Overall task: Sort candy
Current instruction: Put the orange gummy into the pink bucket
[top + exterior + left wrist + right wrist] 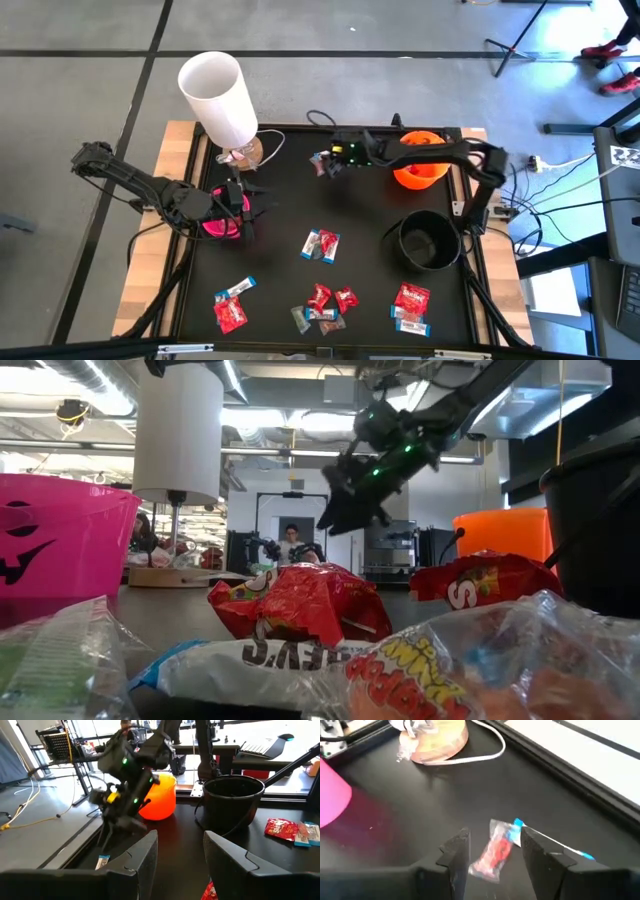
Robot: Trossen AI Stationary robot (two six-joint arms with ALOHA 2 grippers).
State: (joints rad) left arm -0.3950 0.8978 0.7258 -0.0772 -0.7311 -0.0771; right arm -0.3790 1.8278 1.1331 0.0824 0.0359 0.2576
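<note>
While your black tabletop [370, 290] carries everything, start with the biggest pieces on it: the lamp with its tall white cylindrical shade [218, 96] and round wooden base [439, 739] at the far left side, then the black plastic bucket [430, 240] on the right, the orange plastic bucket [421, 160] behind it and the pink plastic bucket [227, 212] on the left.

Your right gripper [492, 851] hangs above the table's far middle, between the lamp and the orange bucket. Its jaws stand partly apart, and a small clear-wrapped sweet with red and blue print [498, 850] shows between the fingers; you cannot tell whether the pads actually press on it or whether it lies on the table below.

Your left gripper [180, 855] sits over the pink bucket with its jaws moderately apart and nothing between them.

The rest of the small wrapped candy [321, 305], in shiny red, blue-and-white and silvery wrappers, lies scattered across the near half of the table, with one cluster of three nearer the middle.
</note>
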